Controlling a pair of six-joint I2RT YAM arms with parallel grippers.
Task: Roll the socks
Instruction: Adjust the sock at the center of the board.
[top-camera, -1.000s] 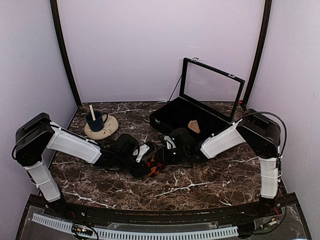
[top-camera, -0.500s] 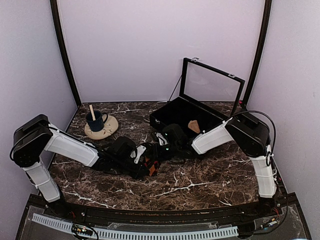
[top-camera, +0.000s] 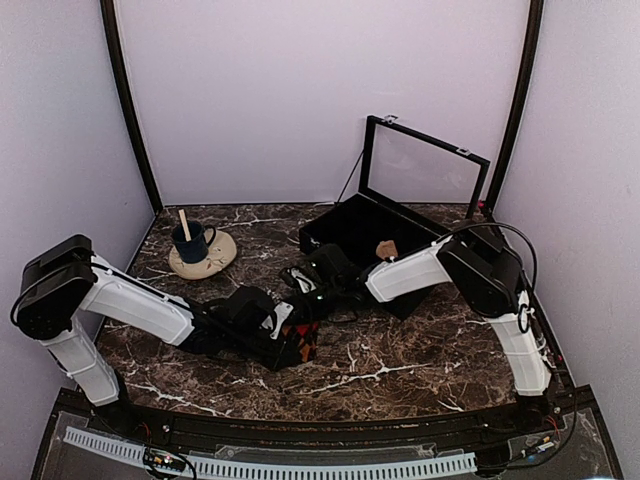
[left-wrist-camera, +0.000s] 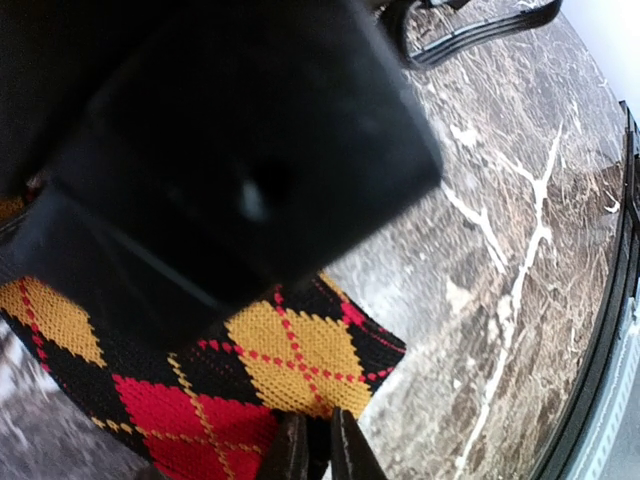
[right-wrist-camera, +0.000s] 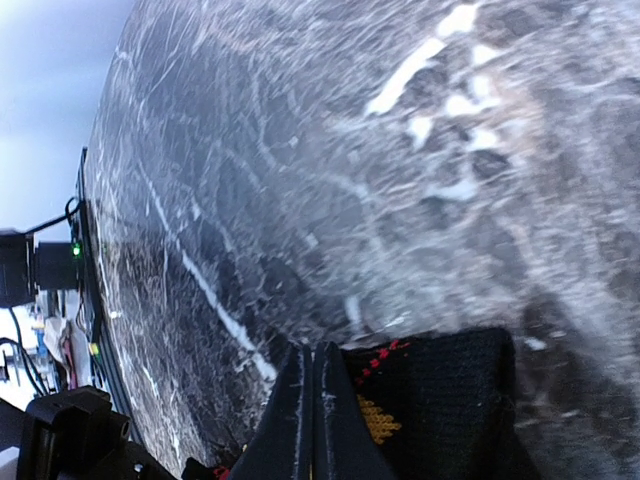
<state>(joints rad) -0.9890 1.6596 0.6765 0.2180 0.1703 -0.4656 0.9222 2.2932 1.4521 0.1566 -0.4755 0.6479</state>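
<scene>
Argyle sock — one in view, left pincer pinching its edge, right pincer pressed together

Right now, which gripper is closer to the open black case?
Right. The right gripper sits just off the front-left corner of the black case; the left gripper lies beyond it, farther from the case.

No readable text, label, brand or number shows in any view.

Top view high over near edge, whole table; wrist views close, sharing argyle sock
</scene>
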